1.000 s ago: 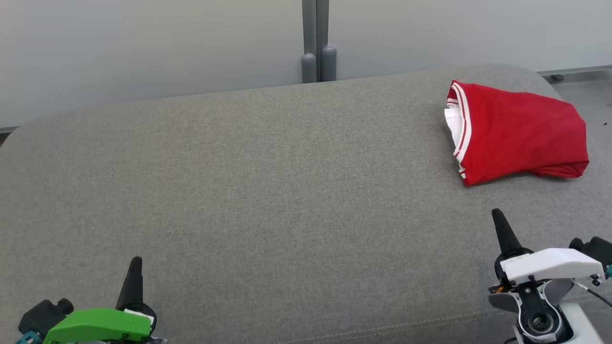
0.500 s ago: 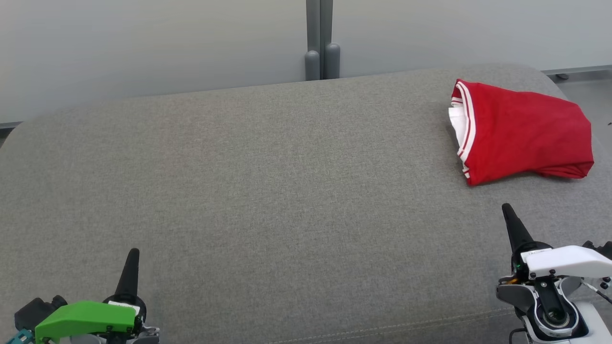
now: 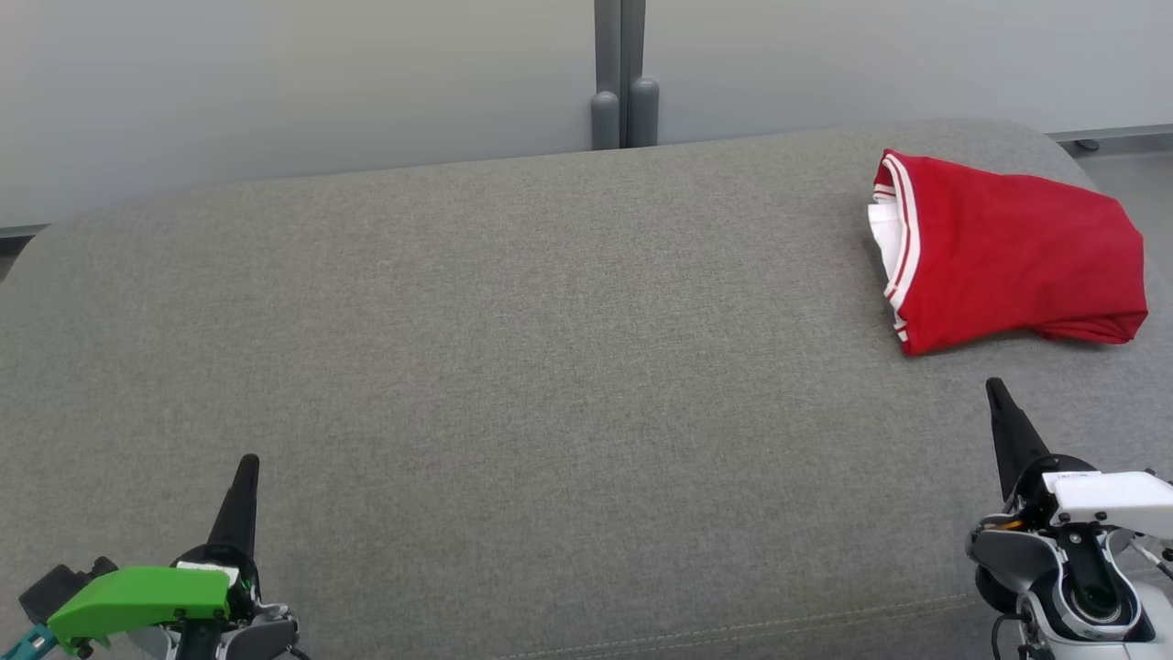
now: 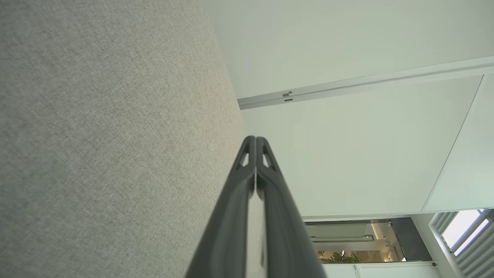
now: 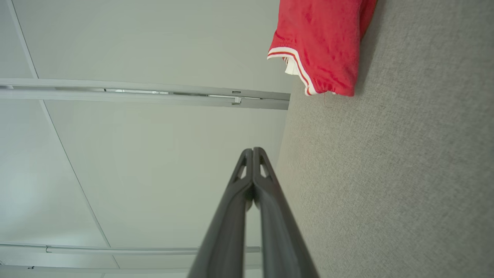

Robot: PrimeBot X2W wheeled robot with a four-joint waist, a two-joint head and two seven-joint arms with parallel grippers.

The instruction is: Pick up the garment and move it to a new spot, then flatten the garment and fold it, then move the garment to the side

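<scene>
garment (image 3: 1013, 252): red with white-striped trim, folded into a compact bundle. It lies at the far right end of the cushion (image 3: 550, 367), close to the rounded corner. A white inner layer peeks out at its left edge. The right wrist view has it (image 5: 320, 38) ahead of the fingers and off to one side, flat on the fabric.
left gripper (image 3: 246, 469): fingers clenched tip to tip, nothing in them. Low over the near left edge, well apart from the garment.
right gripper (image 3: 997, 394): fingers also clenched, empty. Near the garment's front edge, not touching it.
why so: reads as a parked pose. Both arms sit at the near edge with fingers pointing away from the robot. Shut and empty fits having nothing to carry.
stage (my guess): fold looks finished and the bundle is set to the side, so the last step is done or nearly so.
around: pale wall (image 3: 275, 82) behind, grey post (image 3: 623, 82) at the panel joint, strip of floor (image 3: 1145, 170) past the right end.
in the way: nothing lies between either gripper and the garment.
risk: the bundle sits near the cushion's curved right edge, so a nudge there could slide it off.
</scene>
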